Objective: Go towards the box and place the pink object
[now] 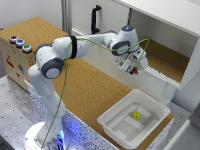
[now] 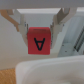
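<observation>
My gripper [image 1: 134, 69] hangs in the air above the cork surface, and shows in the exterior view above the middle of the white box [image 1: 111, 118]. It is shut on the pink object [image 2: 39, 41], a small pinkish-red block with a black letter A on its face, held between the two fingers [image 2: 19, 29]. In the exterior view the block shows as a red speck [image 1: 135, 70] at the fingertips. The box rim also shows in the wrist view [image 2: 50, 67]. A yellow cube [image 1: 136, 115] lies inside the box.
A cork-topped wooden crate [image 1: 17, 60] with coloured buttons stands at the exterior view's left. A white cabinet [image 1: 165, 30] with an open cork-floored shelf is behind the gripper. A green cable runs along the arm [image 1: 70, 47].
</observation>
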### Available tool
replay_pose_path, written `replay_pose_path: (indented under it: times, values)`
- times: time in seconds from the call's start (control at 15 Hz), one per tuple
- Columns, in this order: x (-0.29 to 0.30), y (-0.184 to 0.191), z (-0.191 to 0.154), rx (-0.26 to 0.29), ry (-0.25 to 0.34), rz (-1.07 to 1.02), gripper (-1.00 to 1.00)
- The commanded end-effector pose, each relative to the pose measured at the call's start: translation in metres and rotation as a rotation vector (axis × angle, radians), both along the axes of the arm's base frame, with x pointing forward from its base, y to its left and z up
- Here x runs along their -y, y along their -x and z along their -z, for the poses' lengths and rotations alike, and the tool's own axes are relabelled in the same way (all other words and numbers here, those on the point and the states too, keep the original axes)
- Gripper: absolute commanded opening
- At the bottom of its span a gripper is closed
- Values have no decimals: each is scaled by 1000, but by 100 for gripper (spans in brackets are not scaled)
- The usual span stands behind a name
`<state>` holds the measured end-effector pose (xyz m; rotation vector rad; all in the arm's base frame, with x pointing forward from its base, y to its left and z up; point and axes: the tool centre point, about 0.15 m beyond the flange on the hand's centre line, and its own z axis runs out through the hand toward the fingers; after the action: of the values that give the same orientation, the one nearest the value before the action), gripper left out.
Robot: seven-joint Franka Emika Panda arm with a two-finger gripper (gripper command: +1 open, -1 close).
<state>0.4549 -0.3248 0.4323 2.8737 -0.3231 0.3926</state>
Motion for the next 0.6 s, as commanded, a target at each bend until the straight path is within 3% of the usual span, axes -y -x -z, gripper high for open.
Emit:
replay_pose_path:
  times: [0.0, 0.27, 0.53]
  values:
    - [60, 39, 56, 96, 22, -148, -100]
    - [71, 44, 88, 82, 51, -343, -100]
    - [65, 33, 112, 101, -1, -455, -100]
